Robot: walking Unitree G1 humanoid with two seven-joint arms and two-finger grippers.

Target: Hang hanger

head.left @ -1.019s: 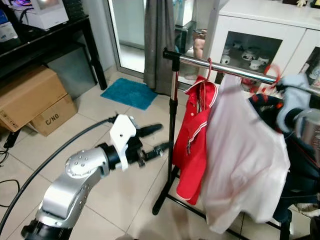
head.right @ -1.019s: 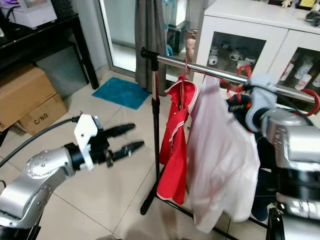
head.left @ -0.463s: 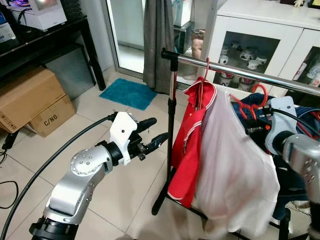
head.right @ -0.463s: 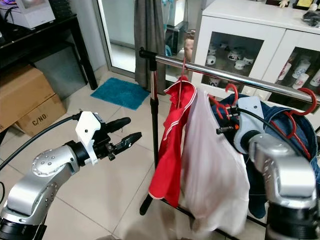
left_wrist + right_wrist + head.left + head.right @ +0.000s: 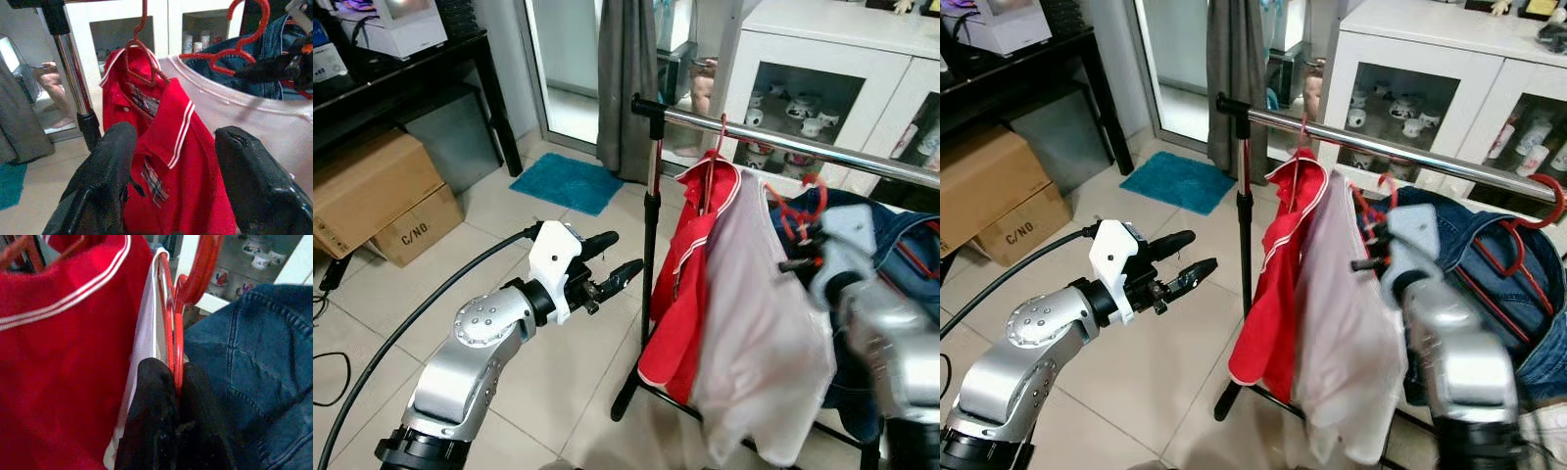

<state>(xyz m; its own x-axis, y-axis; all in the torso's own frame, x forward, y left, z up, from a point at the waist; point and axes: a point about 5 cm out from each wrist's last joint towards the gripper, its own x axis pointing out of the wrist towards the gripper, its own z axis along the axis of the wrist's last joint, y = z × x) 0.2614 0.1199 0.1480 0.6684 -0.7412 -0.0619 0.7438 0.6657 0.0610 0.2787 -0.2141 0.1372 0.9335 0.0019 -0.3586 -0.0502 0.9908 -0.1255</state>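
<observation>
My right gripper (image 5: 795, 264) is shut on a red hanger (image 5: 174, 333) that carries a pale pink shirt (image 5: 754, 333). The hanger's hook (image 5: 1386, 183) sits just under the steel rail (image 5: 783, 142), blurred. Beside it on the robot's left, a red polo shirt (image 5: 690, 274) hangs from the rail on its own red hanger (image 5: 142, 49). A denim jacket (image 5: 1489, 264) hangs on the other side. My left gripper (image 5: 622, 253) is open, out to the left of the rack post (image 5: 651, 245) and touching nothing.
Cardboard boxes (image 5: 372, 186) sit under a black table (image 5: 411, 78) at the left. A blue mat (image 5: 568, 181) and a grey curtain (image 5: 626, 78) are behind the rack. A white glass-door cabinet (image 5: 822, 59) stands behind the rail. A black cable (image 5: 411, 313) trails from my left arm.
My right gripper has brought the hanger and pale shirt down from rail height and leftward, close against the red polo. The left arm has hardly moved.
</observation>
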